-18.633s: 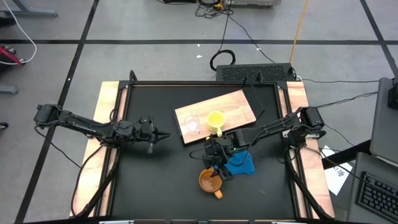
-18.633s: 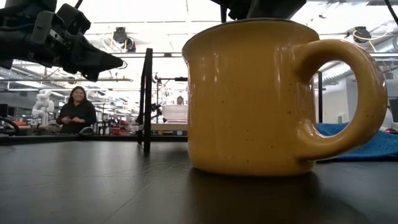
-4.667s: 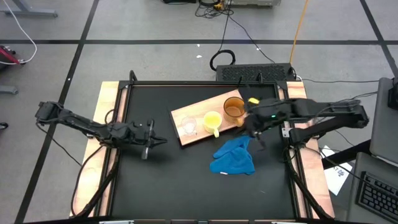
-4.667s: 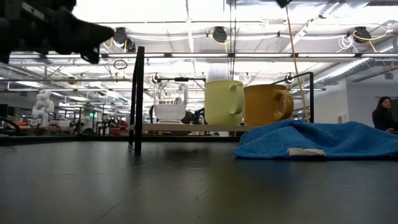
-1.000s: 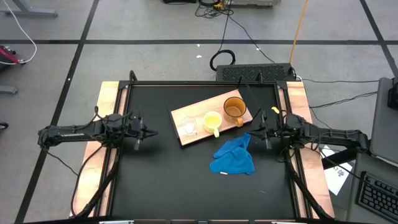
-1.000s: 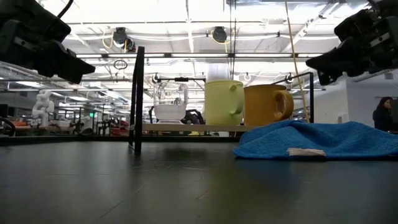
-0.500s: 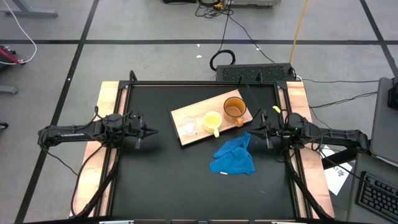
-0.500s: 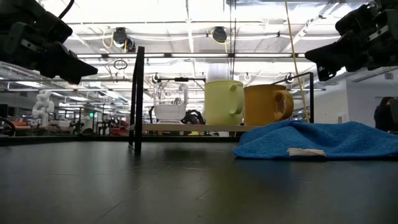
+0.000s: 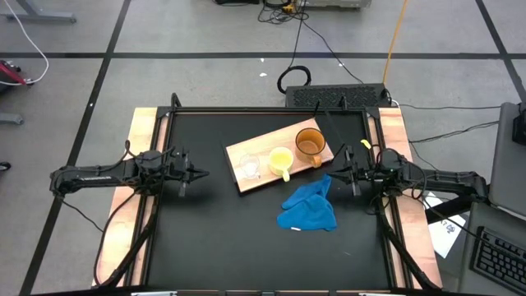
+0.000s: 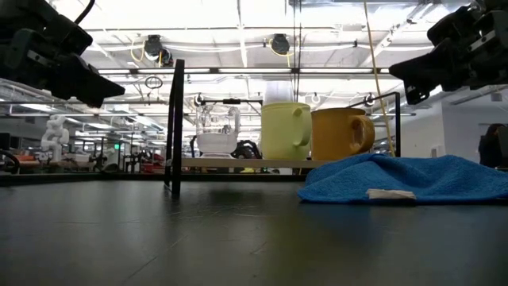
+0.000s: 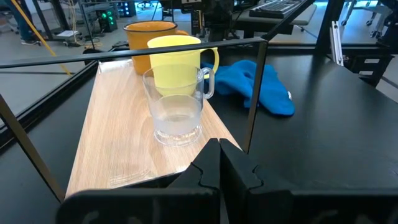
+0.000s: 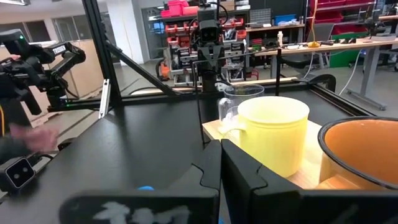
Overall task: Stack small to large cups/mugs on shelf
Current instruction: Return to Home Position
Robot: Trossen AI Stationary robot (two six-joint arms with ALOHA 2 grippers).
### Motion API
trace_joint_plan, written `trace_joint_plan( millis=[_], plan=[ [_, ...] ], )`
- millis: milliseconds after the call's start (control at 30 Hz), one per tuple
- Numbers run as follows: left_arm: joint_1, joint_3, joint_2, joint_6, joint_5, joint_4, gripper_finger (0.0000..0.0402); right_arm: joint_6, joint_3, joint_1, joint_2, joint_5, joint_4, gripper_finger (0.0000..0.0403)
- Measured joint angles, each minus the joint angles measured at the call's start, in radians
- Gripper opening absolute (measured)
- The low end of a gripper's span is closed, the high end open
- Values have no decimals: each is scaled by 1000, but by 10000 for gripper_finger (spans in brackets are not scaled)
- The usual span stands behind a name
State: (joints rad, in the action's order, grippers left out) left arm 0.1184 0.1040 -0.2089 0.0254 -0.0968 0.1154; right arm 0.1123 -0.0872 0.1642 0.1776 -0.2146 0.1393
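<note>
On the wooden shelf (image 9: 275, 146) stand three cups in a row: a clear glass cup (image 9: 251, 167) at its left end, a yellow mug (image 9: 281, 160) in the middle, an orange mug (image 9: 309, 143) at its right end. All three rest upright on their bases, also in the low view: glass cup (image 10: 217, 131), yellow mug (image 10: 286, 130), orange mug (image 10: 341, 134). My left gripper (image 9: 202, 173) hovers shut at the table's left side, its tip toward the shelf. My right gripper (image 9: 334, 173) hovers shut at the right side, near the orange mug.
A crumpled blue cloth (image 9: 308, 208) lies on the black tabletop just in front of the shelf's right end. A black metal frame (image 10: 176, 127) borders the table. Bare tabletop lies along the near edge.
</note>
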Motion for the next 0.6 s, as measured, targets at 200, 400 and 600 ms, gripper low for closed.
trace_joint_plan(
  millis=[200,400,600],
  plan=[
    [0,0,0,0,0,0,3,0,0,0,0,0,6,0],
    [0,0,0,0,0,0,3,0,0,0,0,0,6,0],
    [0,0,0,0,0,0,3,-1,0,0,0,0,6,0]
  ],
)
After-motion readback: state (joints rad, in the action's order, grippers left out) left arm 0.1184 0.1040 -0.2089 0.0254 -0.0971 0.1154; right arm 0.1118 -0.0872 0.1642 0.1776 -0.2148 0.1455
